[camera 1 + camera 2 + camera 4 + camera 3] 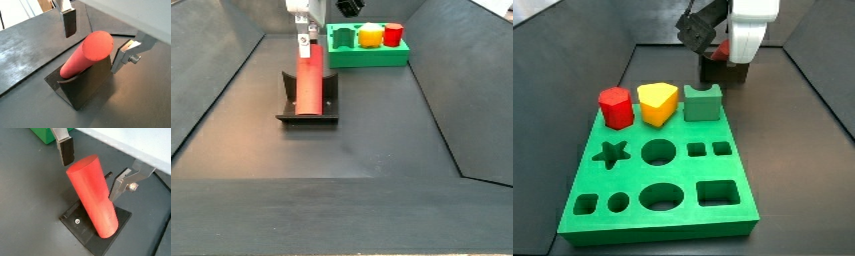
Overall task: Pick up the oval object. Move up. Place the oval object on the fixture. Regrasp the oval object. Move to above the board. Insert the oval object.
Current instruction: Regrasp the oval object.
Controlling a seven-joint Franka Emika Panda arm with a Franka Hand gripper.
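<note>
Smooth salmon-red oval peg (pixel 307 80): lying tilted in the notch of the dark grey-black L-shaped fixture (pixel 327 101), lower end down at the fixture's base plate (pixel 81 228), upper end raised toward the gripper (pixel 303 41).

Gripper: above the peg's upper end, jaws spread wide, gripping nothing. In both wrist views, one flat silver finger with dark pad (pixel 69 22) beside the peg's top (pixel 97 43), clear of it; opposite finger (pixel 121 184) just beside the peg (pixel 90 188) on the other flank, contact impossible to tell.

Large bright green board with shaped holes (pixel 660 175): well apart from the gripper (pixel 708 52), carrying a red hexagonal block (pixel 615 108), a yellow block (pixel 657 102) and a green block (pixel 704 101).
</note>
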